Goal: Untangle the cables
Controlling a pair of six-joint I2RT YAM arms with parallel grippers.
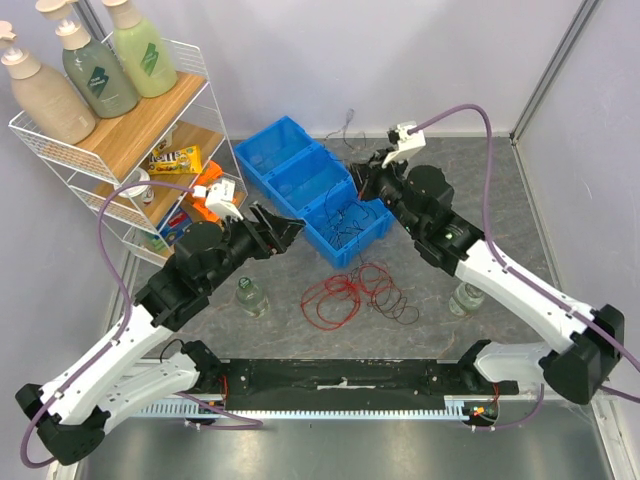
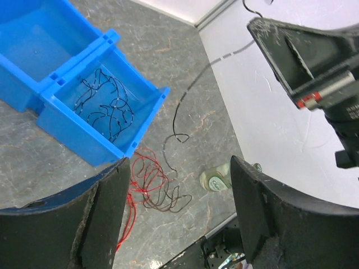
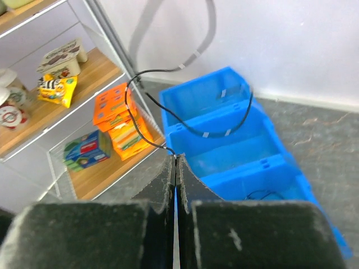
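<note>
1. The cables are very thin red and black wires. The red wires (image 1: 340,295) lie in floppy loops on the table (image 1: 430,335), just in front of the blue bin (image 1: 280,145). More black wires (image 2: 106,106) lie in the near box of that bin.
2. The right gripper (image 3: 175,159) is pressed together on one black wire (image 3: 133,106). It holds it up above the bin, and the wire curls away from the tips.
3. The left gripper (image 2: 179,168) is spread wide with nothing in it. It hangs above the table, near the bin and the red loops.
4. The held wire hangs down toward the red loops. I cannot tell for sure if its low end is caught in them.
5. I think these wires are very light and soft. They will flop, bend and hook on each other. A hard tug could pull a knot tight. They are so thin that they could also slip out of the pads.
6. The best place to hold is likely a loose end, or one single loop at the edge of the pile. The middle of the bunch looks like a bad place to grab.
</note>
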